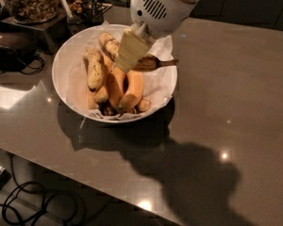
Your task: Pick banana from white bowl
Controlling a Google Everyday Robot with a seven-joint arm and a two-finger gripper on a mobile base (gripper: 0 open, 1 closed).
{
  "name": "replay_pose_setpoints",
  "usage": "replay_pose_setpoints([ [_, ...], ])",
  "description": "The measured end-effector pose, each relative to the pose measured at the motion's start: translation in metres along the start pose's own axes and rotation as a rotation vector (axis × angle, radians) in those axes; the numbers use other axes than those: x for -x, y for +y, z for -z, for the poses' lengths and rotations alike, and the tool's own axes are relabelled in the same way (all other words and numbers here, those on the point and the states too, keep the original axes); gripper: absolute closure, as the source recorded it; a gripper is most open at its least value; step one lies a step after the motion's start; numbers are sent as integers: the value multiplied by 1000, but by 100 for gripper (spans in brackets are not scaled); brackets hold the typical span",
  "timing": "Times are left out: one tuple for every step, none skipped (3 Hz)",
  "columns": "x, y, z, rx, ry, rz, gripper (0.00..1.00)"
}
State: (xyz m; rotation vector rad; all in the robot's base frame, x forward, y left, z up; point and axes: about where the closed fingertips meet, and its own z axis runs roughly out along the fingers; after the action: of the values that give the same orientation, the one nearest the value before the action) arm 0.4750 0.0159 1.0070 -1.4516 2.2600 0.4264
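Bowl (59, 81): one, white, wide and shallow, lined with crumpled white paper (162, 86).

Bananas, at least four in the bowl:
- Brown banana (150, 63): one, dark and mottled, with its thin stem pointing right. It reaches across the bowl, above the paper.
- Speckled banana: one plain to see, pale yellow. It (94, 69) lies on the left; a second short piece under it is uncertain.
- Orange banana (130, 89): smooth, at the middle front. It may be one or two; I cannot tell.
- Stub (144, 105): one, small, by the front rim.

Gripper (119, 66): one, pale, reaching down from the white arm (160, 4) into the middle of the bowl. Its tip is just above the orange banana's top. Whether it is released or clenched cannot be told. A grasp on the brown banana cannot be confirmed.

Table (236, 93): one, glossy grey-brown. The bowl stands near its back left corner. The front edge runs diagonally from left to bottom centre. There is wide bare surface right of the bowl and in front of it.

Jar (30, 1): one, behind the bowl on a dark stand (40, 29) and close to the rim.

Cables (23, 201): looped on the floor, lower left.
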Motion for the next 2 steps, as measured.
replay_pose_setpoints([
  [1, 1, 1, 3, -4, -1, 100],
  [-7, 8, 7, -18, 22, -16, 100],
])
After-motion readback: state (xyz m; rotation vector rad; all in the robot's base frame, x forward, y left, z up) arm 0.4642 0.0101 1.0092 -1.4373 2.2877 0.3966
